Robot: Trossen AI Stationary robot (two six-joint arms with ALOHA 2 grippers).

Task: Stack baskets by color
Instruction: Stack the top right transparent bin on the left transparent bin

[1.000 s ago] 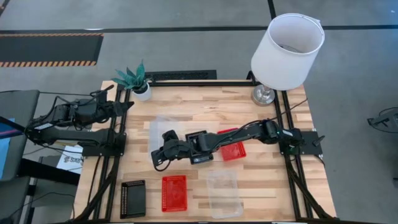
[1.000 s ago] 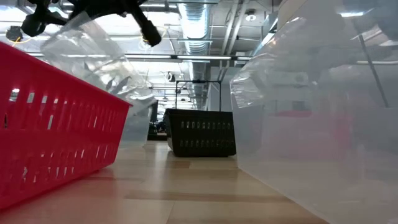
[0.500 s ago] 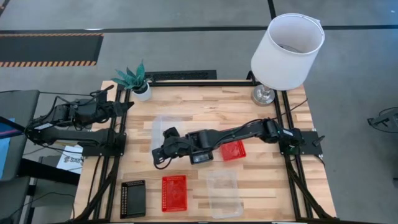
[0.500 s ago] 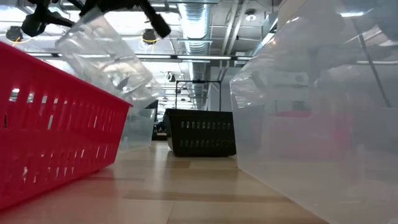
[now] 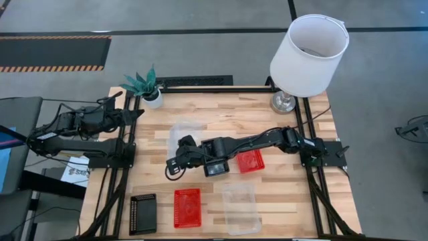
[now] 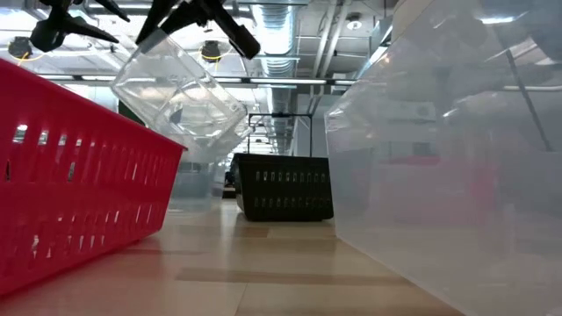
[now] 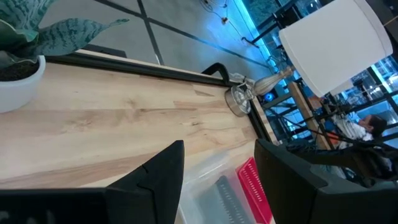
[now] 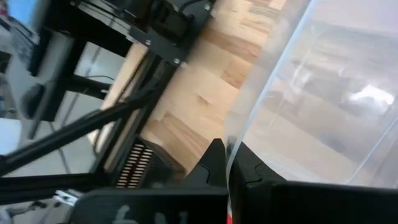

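Observation:
My right gripper reaches to the table's middle and is shut on a clear basket, which hangs tilted in the low view. A red basket lies under the right arm. Near the front edge stand a black basket, a red basket and a clear basket. My left gripper waits open at the table's left edge, holding nothing. My right gripper pinches the clear basket's thin wall at its rim between its two fingers. The fingers slant down from above, coming from the table's right. The basket hangs tilted below them, its base turned toward the near edge.
A white lampshade on a metal foot stands at the far right corner, a small potted plant at the far left. Bare wood lies between the middle and the front row of baskets.
My right gripper has tipped its fingers downward, staying shut. The clear basket has swung with it: it has turned about and tilted, its base now facing the near edge, and it sits a little farther toward the far edge.

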